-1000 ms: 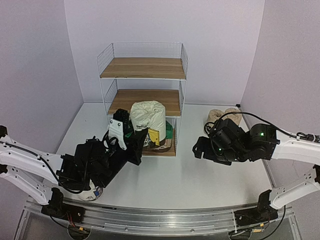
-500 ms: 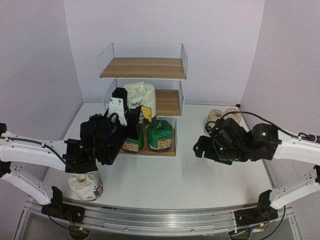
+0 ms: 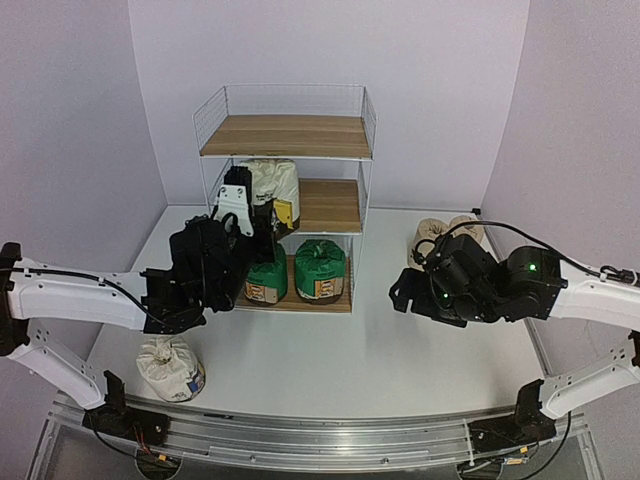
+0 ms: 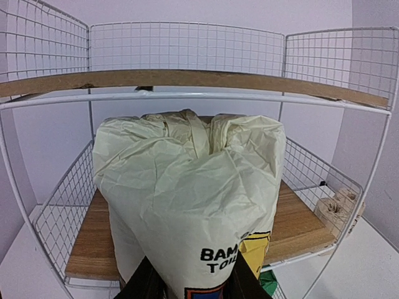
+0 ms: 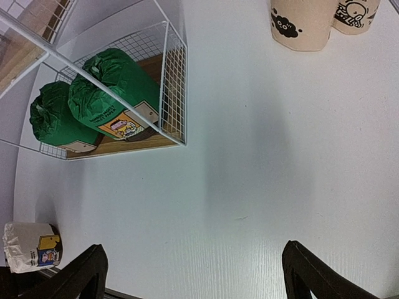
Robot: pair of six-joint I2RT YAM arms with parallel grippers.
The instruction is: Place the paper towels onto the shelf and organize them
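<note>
We see the white roll [image 4: 193, 212] with the blue-yellow label filling the middle of the left wrist view. It is upright, and its gathered top is just under the top board of the shelf [image 3: 285, 135]. In the overhead view it is at the left half of the middle tier, and we cannot tell whether its base rests on the board. The left claw [image 4: 196, 288] is closed narrowly on the lower part of this roll, its dark fingers [image 4: 146, 283] pressing the wrapper from both sides at the bottom edge of the frame. On the bottom tier the two green rolls [image 3: 320, 268] stand side by side. A second white roll [image 3: 170, 368] sits on the table [image 3: 350, 370] at the lower left of the overhead view, well apart from the shelf. The two tan rolls [image 5: 302, 25] stand together at the right of the shelf. The right claw [image 5: 193, 249] hovers over bare table at centre right, its jaws spread wide with nothing between them.
</note>
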